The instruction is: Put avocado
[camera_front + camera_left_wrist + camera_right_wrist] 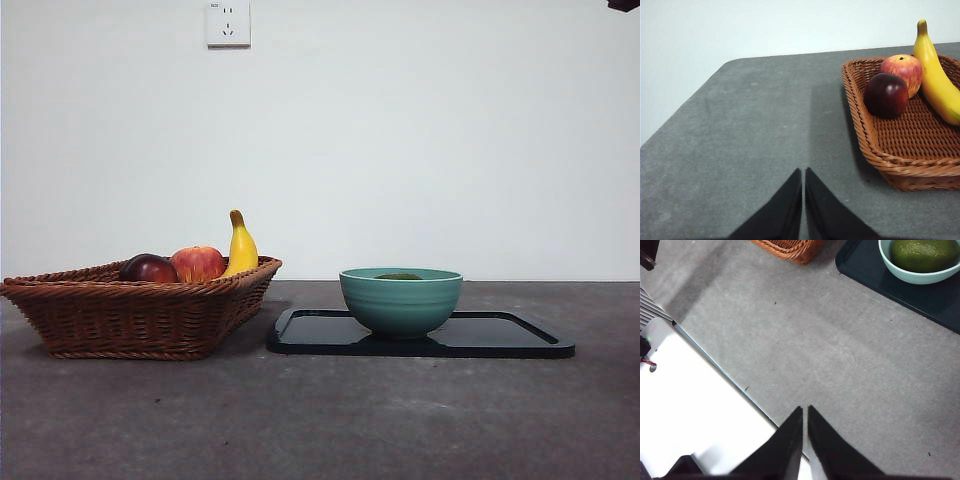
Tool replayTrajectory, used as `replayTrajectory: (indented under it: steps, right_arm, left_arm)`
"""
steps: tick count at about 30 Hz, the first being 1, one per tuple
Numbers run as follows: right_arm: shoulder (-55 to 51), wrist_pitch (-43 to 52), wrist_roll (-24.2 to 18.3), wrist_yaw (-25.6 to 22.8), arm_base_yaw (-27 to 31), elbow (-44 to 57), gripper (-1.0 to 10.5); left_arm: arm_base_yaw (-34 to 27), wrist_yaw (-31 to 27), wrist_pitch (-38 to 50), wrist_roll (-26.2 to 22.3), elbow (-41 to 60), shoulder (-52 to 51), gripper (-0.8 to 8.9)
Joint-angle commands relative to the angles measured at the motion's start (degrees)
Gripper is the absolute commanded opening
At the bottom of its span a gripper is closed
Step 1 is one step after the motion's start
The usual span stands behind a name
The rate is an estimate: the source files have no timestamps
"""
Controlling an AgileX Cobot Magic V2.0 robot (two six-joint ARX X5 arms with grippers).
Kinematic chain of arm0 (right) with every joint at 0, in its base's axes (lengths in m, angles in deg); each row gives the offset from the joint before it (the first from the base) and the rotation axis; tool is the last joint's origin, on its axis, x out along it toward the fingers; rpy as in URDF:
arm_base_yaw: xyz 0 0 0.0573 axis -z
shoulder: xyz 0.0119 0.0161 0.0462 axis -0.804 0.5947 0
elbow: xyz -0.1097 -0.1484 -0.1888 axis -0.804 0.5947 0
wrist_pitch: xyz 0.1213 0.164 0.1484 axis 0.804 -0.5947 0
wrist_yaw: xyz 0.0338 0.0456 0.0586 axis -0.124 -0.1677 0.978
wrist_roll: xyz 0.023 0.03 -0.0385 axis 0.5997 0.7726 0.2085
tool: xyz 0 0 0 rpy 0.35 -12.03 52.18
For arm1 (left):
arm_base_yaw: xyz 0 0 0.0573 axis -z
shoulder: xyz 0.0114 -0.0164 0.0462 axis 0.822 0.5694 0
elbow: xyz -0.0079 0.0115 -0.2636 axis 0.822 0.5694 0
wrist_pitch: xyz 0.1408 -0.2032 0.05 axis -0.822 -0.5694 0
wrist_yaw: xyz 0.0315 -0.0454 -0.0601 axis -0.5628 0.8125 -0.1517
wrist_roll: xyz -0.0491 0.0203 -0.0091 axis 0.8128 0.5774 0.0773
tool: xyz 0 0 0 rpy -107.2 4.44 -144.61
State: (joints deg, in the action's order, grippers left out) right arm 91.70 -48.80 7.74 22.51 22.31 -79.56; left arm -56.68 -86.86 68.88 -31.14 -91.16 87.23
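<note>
Left gripper [803, 172]: its two black jaws are pressed together, with only a hairline slit between them, holding nothing, above bare grey tabletop [755, 125]. Ahead of these jaws and off to one side sits the brown woven wicker basket [880, 150], containing a dark red-purple round fruit [886, 95], a red apple [904, 70] and a yellow banana [936, 80].

Right gripper [805, 412]: jaws likewise closed tip to tip, empty, poised above the table's near edge. Well ahead of these jaws, the dark green, dull-skinned oval avocado [923, 254] lies inside the teal ceramic bowl [912, 276], which stands on the flat black rectangular tray [880, 280]. The avocado fills much of the bowl's interior.

In the front view, only the avocado's top shows above the bowl's rim; the tray lies just beside the basket.
</note>
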Motion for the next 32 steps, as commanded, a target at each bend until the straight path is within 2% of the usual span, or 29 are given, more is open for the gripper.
replayTrajectory:
  steps: [1, 12, 19, 22, 26, 32]
  right_arm:
    - [0.3, 0.6, 0.5, 0.0, -0.5, -0.5, 0.1]
    - [0.3, 0.6, 0.5, 0.0, -0.5, -0.5, 0.1]
    - [-1.4, 0.8, 0.3, -3.6, 0.0, -0.5, 0.1]
    - [-3.3, 0.8, -0.5, -4.9, 3.0, -0.5, 0.1]
    - [-7.8, 2.4, -2.4, -4.9, 10.0, -0.4, 0.1]
    - [-14.8, 19.1, -7.7, -4.7, 19.3, 4.9, 0.1]
  left_arm:
    - [-0.1, 0.0, 0.9, 0.3, 1.2, -0.1, 0.08]
    - [-0.1, 0.0, 0.9, 0.3, 1.2, -0.1, 0.08]
    - [-0.1, 0.0, 0.9, 0.3, 1.2, -0.1, 0.08]
    - [-0.1, 0.0, 0.9, 0.3, 1.2, -0.1, 0.08]
    - [-0.1, 0.0, 0.9, 0.3, 1.2, -0.1, 0.08]
    - [-0.1, 0.0, 0.9, 0.3, 1.2, -0.1, 0.08]
